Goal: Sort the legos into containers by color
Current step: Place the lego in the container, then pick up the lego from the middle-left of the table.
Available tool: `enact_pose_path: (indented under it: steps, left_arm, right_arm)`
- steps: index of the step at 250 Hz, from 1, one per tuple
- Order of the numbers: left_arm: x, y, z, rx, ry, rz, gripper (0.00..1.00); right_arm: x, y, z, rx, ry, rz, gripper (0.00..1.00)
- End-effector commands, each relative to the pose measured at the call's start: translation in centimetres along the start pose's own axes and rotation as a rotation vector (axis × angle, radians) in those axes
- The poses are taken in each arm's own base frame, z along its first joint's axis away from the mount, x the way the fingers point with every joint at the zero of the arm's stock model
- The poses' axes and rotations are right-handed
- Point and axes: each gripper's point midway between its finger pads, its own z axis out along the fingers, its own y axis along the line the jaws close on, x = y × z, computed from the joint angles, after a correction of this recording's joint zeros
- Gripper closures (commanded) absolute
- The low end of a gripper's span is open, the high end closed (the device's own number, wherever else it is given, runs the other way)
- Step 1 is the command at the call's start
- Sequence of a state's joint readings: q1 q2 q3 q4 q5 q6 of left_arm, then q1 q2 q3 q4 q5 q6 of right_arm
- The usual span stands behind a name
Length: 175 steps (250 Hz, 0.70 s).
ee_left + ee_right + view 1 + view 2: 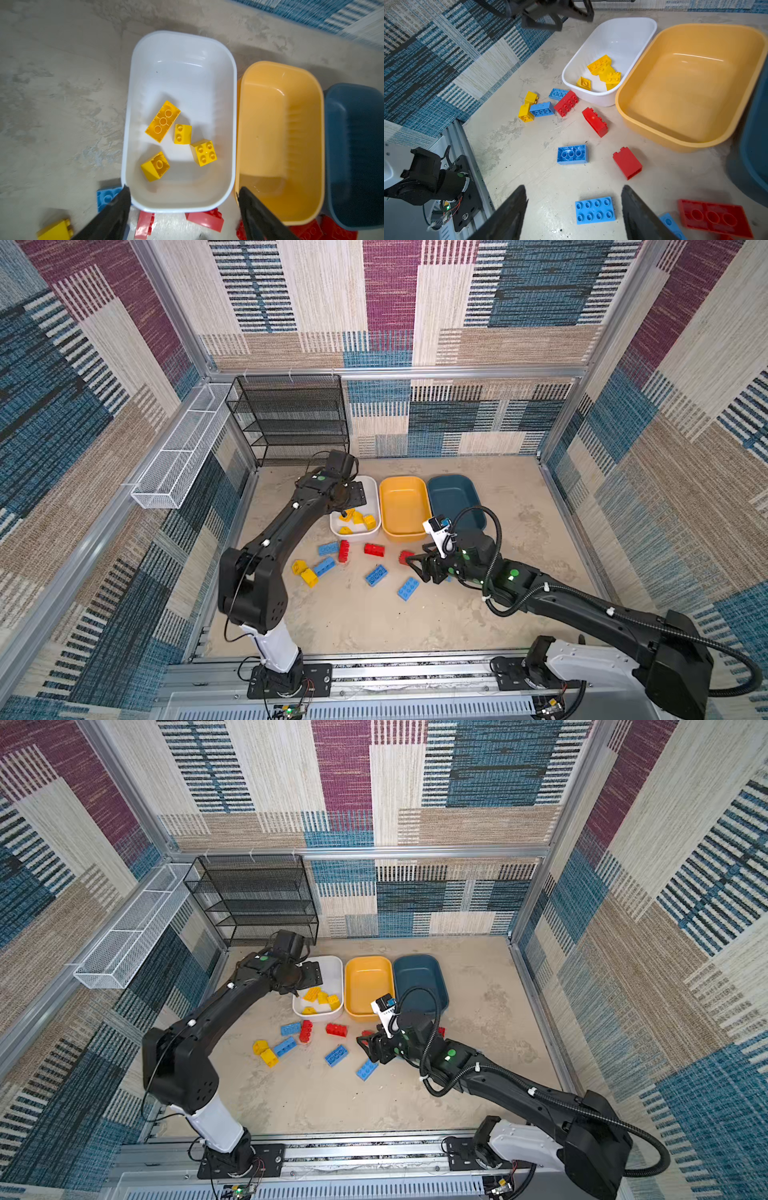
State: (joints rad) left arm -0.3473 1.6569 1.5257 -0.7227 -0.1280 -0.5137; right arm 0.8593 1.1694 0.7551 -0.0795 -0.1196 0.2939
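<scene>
Four yellow legos (pixel 162 121) sit in the white tub (pixel 180 52) under spread left fingers (pixel 113 214); spread right fingers (pixel 508 214) should square over the nearest blue lego (pixel 408 588), lower-centre, before closing.

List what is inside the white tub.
The white tub holds only four yellow legos: one long, upside down; one small; one square, studs up; one tipped over. In both top views the left arm covers its far end; the left wrist view shows that part bare.
</scene>
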Motion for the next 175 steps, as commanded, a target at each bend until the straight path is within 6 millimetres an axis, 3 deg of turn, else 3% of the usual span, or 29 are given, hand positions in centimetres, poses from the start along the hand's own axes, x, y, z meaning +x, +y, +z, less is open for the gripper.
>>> enact_pose_path:
  steps: [1,57,91,131,175]
  left_arm:
    - [-1.0,1.0,-5.0,0.024,-0.125,0.013,0.16]
    - [-0.8,3.9,-17.6,0.135,-0.421,-0.050,0.15]
    - [0.1,5.5,-23.1,0.160,-0.515,-0.043,0.15]
    - [1.9,7.7,-26.9,0.165,-0.593,-0.067,0.17]
    - [3.9,9.2,-27.8,0.143,-0.580,-0.058,0.17]
  right_arm:
    - [-0.7,1.1,1.9,-0.005,0.001,0.010,0.27]
    - [-1.2,5.8,7.4,-0.099,0.059,-0.012,0.34]
    - [-1.7,9.9,11.1,-0.169,0.074,-0.033,0.37]
    - [-1.2,14.2,16.1,-0.216,0.109,-0.064,0.41]
    - [0.3,16.9,20.8,-0.225,0.162,-0.069,0.44]
